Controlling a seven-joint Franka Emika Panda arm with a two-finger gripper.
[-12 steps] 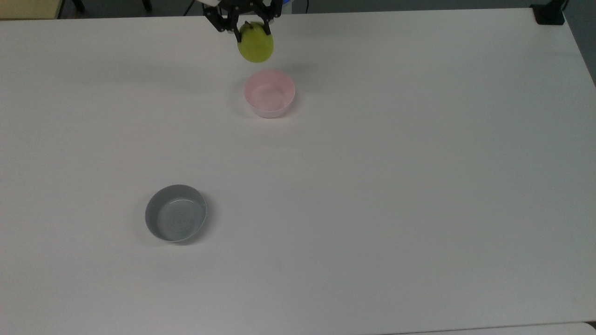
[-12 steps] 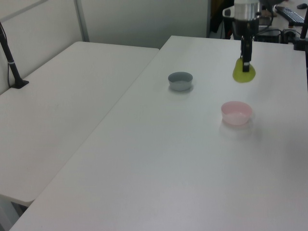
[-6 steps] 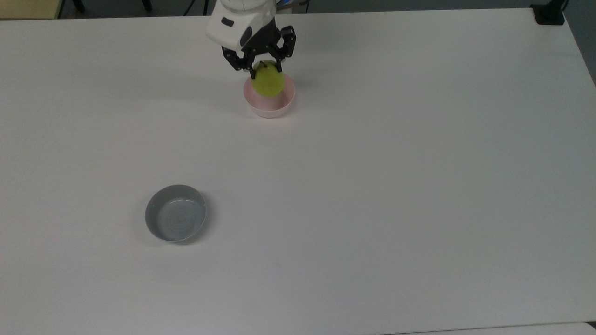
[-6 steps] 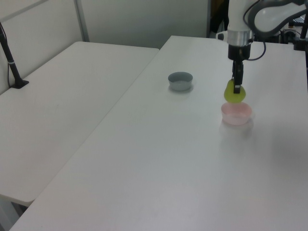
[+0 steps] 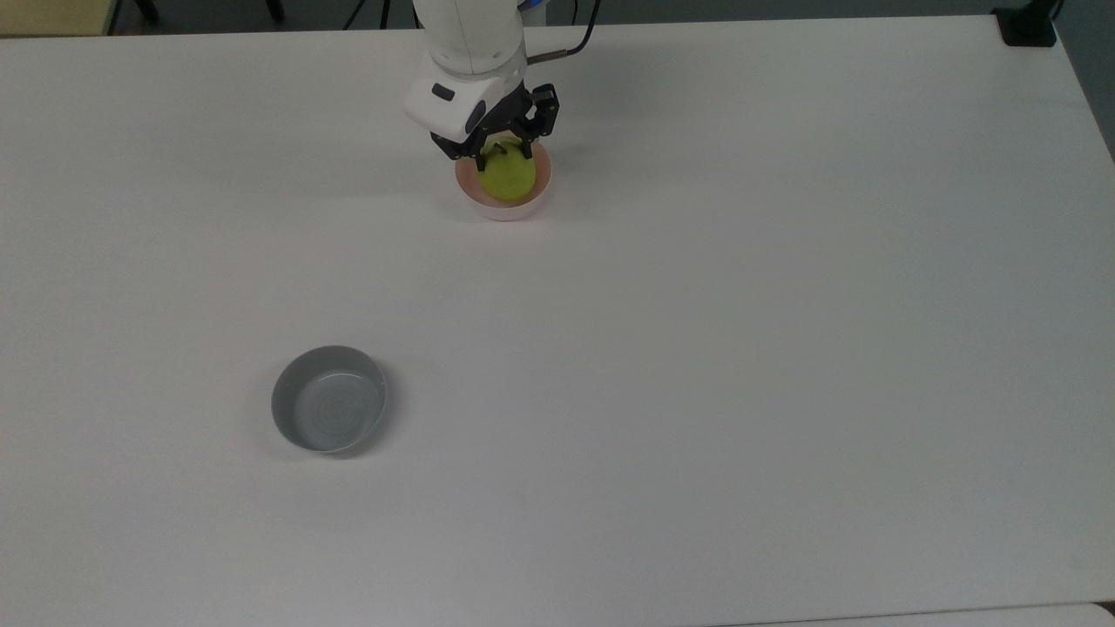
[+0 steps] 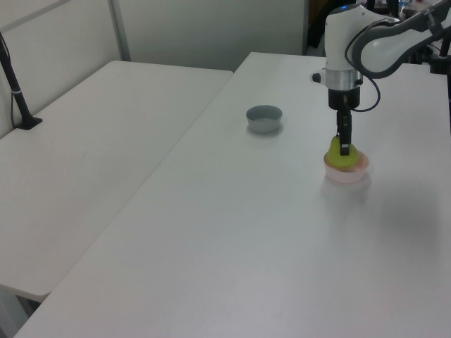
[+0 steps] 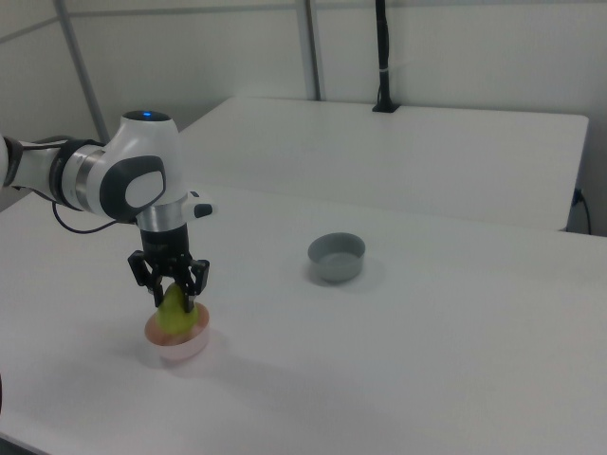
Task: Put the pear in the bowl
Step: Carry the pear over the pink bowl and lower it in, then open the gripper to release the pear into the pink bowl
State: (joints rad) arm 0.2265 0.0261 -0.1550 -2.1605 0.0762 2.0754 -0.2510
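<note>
Top view gave us the claw (image 5: 503, 155) pinching the pear (image 5: 509, 177) at its upper end, fruit hanging stem-up straight below, sunk inside the pink bowl (image 5: 475, 193) on the surface (image 5: 697, 348).

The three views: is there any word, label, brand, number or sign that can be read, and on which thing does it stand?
None can be read.
The pear, the bowl, the grey bowl and the table carry no print.
The arm above the claw bears only a small dark mark and a blue light, no legible text.
</note>
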